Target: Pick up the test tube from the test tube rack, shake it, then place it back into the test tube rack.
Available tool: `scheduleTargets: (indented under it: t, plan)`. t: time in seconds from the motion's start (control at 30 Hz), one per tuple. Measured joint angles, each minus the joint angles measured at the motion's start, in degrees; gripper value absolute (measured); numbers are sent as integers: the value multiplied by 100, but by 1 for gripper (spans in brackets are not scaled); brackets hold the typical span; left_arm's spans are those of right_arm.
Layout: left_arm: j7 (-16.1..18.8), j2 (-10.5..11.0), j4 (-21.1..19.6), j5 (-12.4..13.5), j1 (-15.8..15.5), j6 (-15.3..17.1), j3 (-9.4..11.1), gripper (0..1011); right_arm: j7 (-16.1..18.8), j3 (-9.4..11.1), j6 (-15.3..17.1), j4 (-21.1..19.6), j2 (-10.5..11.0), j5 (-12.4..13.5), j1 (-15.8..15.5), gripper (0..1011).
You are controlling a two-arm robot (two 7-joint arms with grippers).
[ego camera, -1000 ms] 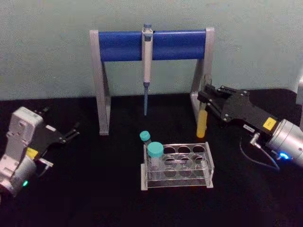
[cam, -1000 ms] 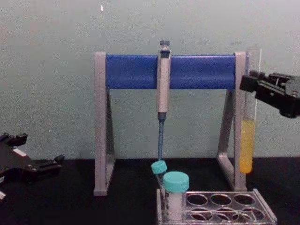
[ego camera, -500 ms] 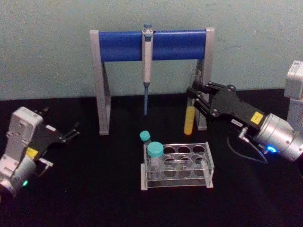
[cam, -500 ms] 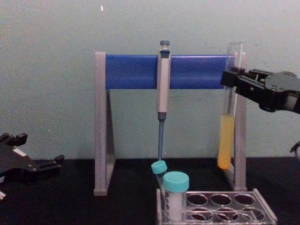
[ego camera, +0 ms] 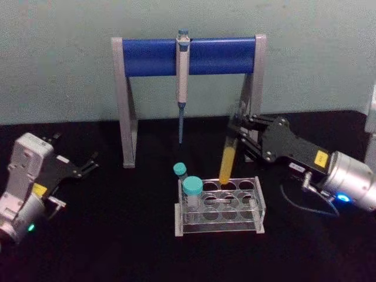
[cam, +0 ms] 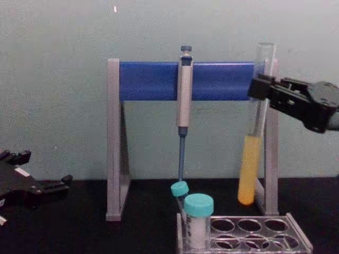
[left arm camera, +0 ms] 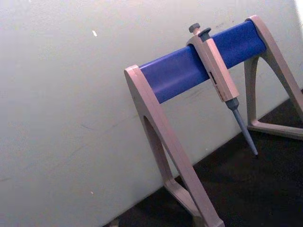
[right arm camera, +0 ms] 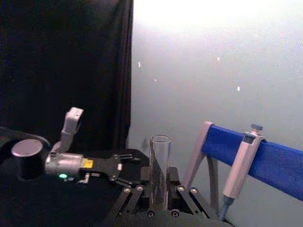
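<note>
Shaking the tube [ego camera: 227,163] in the air looks like the step in hand, so square it up only afterwards. It hangs tilted in your right claw [ego camera: 238,133], which is clamped on the clear glass well above the yellow liquid. The round bottom is just over the rack's back row, the side toward the surface's back edge. Once the shaking is done, bring the tube upright, centre its bottom over one free hole, then go straight down. A slanted entry would likely catch the top plate and could tip the light rack. Let go only once the bottom is seated.

Room is tight behind: the right leg of the stand [ego camera: 188,56] is just beside the claw, and the pipette [ego camera: 181,70] hangs near the tube on its left. Two capped tubes [ego camera: 192,187] stand at the rack's left end, so choose a hole toward the right end. Toward the front edge the surface is bare, which gives you room to back out. Your left claw [ego camera: 76,150], spread wide, sits parked near the left edge, well apart.
</note>
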Motion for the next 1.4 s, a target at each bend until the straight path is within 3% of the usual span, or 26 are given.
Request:
scheduleTargets:
  t: [0.2,0.37,0.53,0.77,1.1,1.4]
  plan:
    - [0,0,0,0,0,0,0,1001,-33,72,-38,-261,274,77,-240,230]
    - [0,1,0,0,0,0,0,1001,-315,186,-16,-386,447,-1,-372,230]
    - [0,0,0,0,0,0,0,1001,-582,280,26,-400,468,-125,-389,230]
    - [0,0,0,0,0,0,0,1001,-796,299,69,-219,243,-254,-213,230]
    - [0,0,0,0,0,0,0,1001,-514,42,104,70,-65,-242,100,232]
    - [0,0,0,0,0,0,0,1001,-128,-61,111,-85,82,0,42,232]
